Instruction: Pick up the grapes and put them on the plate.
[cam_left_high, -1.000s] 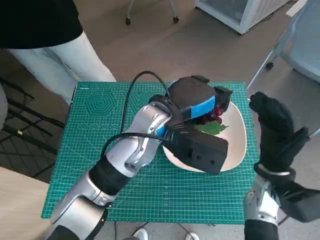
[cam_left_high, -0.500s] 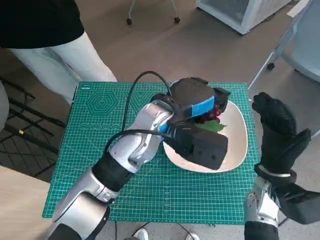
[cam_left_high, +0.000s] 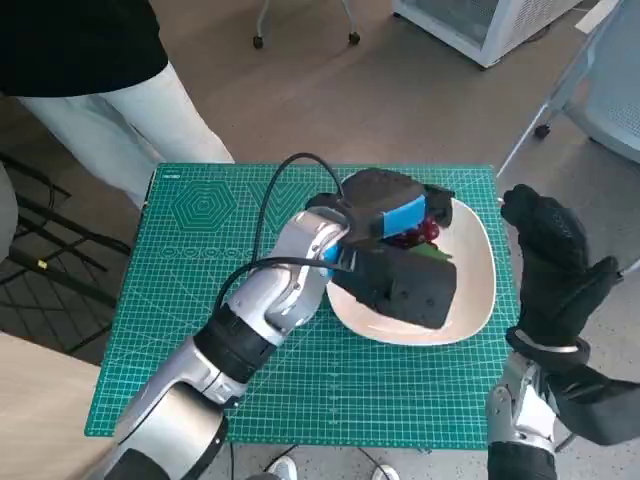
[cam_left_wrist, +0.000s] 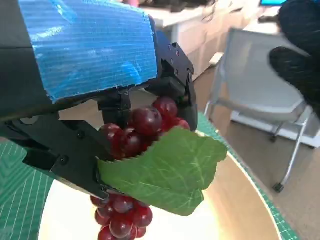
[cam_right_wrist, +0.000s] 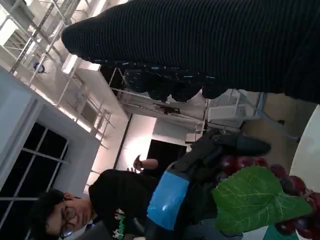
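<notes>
Left wrist view: left robot hand (cam_left_wrist: 95, 100) grips grapes (cam_left_wrist: 135, 135) over plate (cam_left_wrist: 240, 200).
Right robot hand (cam_left_high: 555, 265): empty, fingers spread.

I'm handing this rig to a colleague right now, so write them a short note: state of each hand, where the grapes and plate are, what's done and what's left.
Left hand: grips the grapes near the top of the bunch; the bunch with its green leaf hangs over the plate.
Right hand: raised beside the table's right edge, fingers apart, holding nothing.
Plate: on the green mat, toward its right side.
Done: grapes picked up and brought over the plate.
Left: lower the bunch onto the plate, let go, and draw the left hand away. Whether the lowest grapes already touch the plate cannot be told.
</notes>
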